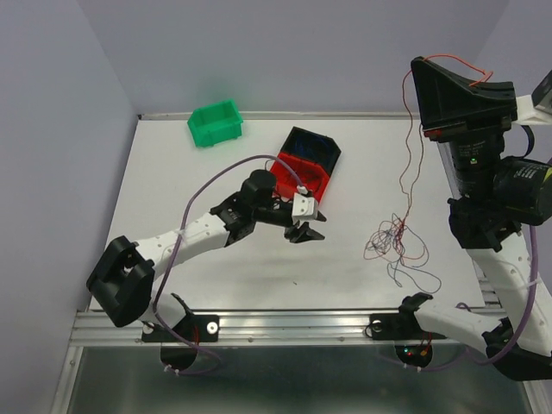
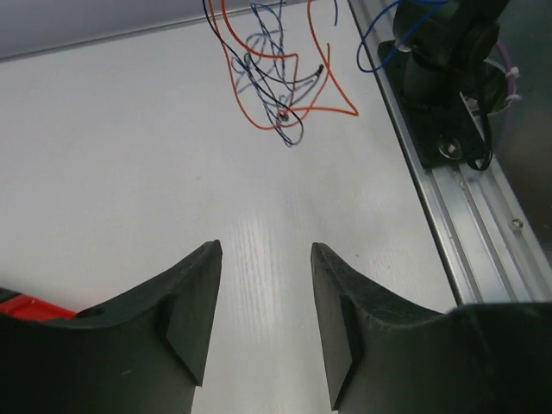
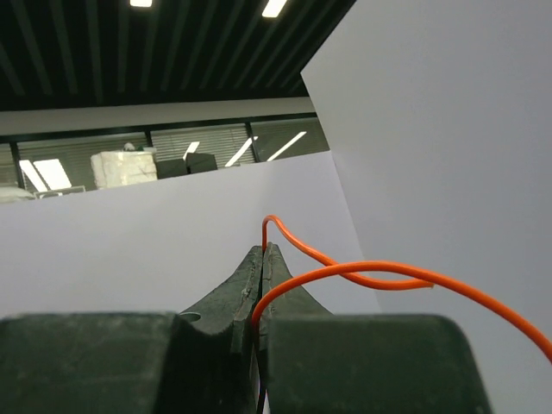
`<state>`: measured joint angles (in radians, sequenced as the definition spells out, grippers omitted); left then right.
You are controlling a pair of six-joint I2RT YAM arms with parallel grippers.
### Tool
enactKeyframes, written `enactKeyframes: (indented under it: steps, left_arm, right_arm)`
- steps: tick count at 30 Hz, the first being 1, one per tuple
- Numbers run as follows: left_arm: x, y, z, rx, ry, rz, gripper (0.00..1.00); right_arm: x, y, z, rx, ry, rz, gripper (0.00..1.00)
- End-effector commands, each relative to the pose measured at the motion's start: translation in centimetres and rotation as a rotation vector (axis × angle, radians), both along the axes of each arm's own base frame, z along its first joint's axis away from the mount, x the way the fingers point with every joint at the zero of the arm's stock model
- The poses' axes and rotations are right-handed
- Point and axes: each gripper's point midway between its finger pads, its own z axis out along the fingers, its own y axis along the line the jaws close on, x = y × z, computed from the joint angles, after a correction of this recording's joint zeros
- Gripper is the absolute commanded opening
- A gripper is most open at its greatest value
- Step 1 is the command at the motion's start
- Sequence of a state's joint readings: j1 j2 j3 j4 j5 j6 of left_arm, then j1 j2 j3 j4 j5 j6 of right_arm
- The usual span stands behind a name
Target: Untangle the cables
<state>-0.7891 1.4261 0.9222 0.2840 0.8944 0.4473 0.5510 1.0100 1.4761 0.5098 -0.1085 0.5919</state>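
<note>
Over the right half of the tabletop (image 1: 246, 278) you have the cables (image 1: 397, 243): a loose tangle of thin red, orange, blue and black strands hanging near the front rail (image 1: 302, 326). A few strands climb from it to your right end effector (image 3: 263, 252). Right end effector: high up at the far right, jaws pressed together, pinching an orange strand (image 3: 345, 271) that loops out past the tips to the right. Left end effector (image 2: 266, 250): low over bare tabletop near the middle, jaws apart with nothing between them, pointed toward the tangle and well apart from it. Red bin (image 1: 304, 175): just beside the left end effector on its far side, with a dark bin (image 1: 315, 145) hard against its back; you cannot tell from these views whether the two are joined. Green bin (image 1: 216, 122): near the far edge, left of centre, apart from the other two. Right arm base (image 2: 440, 69): fixed on the rail, near the tangle as your left wrist camera sees it.
</note>
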Motion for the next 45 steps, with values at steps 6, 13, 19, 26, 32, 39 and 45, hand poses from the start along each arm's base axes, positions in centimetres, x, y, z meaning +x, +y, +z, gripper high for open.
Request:
enactKeyframes:
  steps: [6, 13, 19, 26, 32, 39, 45]
  left_arm:
    - [-0.6, 1.4, 8.6, -0.254, -0.1, 0.126, 0.68]
    - [0.7, 0.7, 15.6, -0.376, -0.093, 0.179, 0.71]
    - [1.8, -0.7, 18.3, -0.419, -0.088, 0.175, 0.73]
    - [4.8, -3.4, 16.1, -0.361, -0.066, 0.208, 0.72]
    - [8.6, -6.0, 8.3, -0.189, 0.021, 0.341, 0.65]
    - [8.3, -7.1, 1.1, -0.051, 0.09, 0.331, 0.57]
    - [5.9, -8.3, -1.5, -0.001, 0.109, 0.284, 0.57]
  right_arm:
    - [-0.7, -1.5, 1.6, 0.076, -0.01, -0.009, 0.01]
    - [0.8, -0.4, -0.3, 0.055, 0.035, 0.004, 0.01]
    - [2.4, 2.0, -1.4, 0.029, 0.056, 0.085, 0.01]
    - [3.9, 3.9, -1.9, 0.016, 0.07, 0.152, 0.0]
    - [3.1, 4.0, 0.5, 0.033, 0.025, 0.193, 0.01]
    - [-0.6, -0.1, 6.8, 0.179, -0.097, 0.143, 0.01]
    - [-5.5, -7.9, 14.4, 0.42, -0.271, -0.067, 0.01]
